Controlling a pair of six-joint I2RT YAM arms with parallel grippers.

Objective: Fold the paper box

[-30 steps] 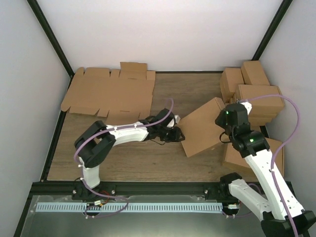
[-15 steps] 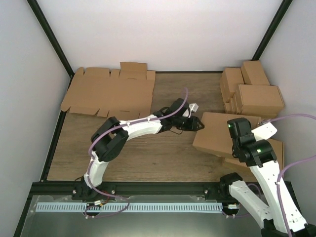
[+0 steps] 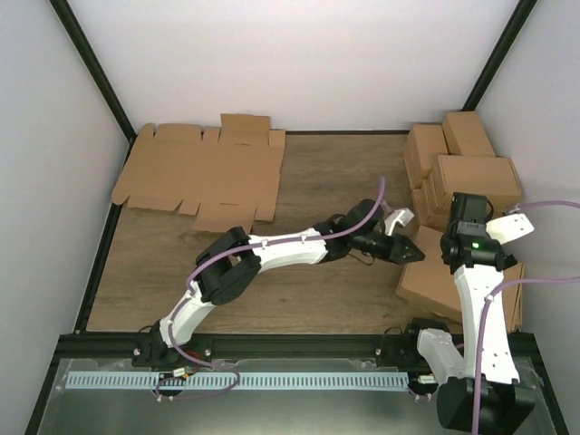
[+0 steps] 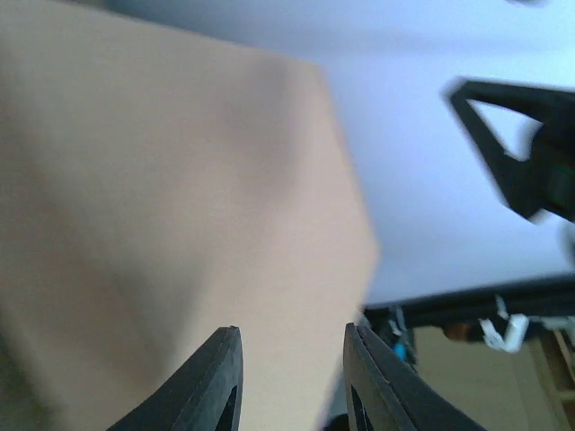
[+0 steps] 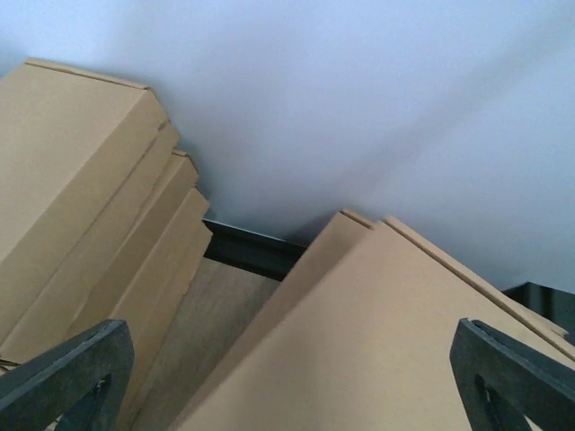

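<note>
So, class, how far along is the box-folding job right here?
Done: the paper box looks folded shut, lying at the right by the stacked cartons. In hand: nothing; left fingers are mostly shut and right fingers are open, both near it. Left: probably just pulling the arms away.

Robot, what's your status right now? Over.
Left gripper mostly shut, tips near paper box. Right gripper open, over it. Box looks folded shut, lying beside the cartons.
</note>
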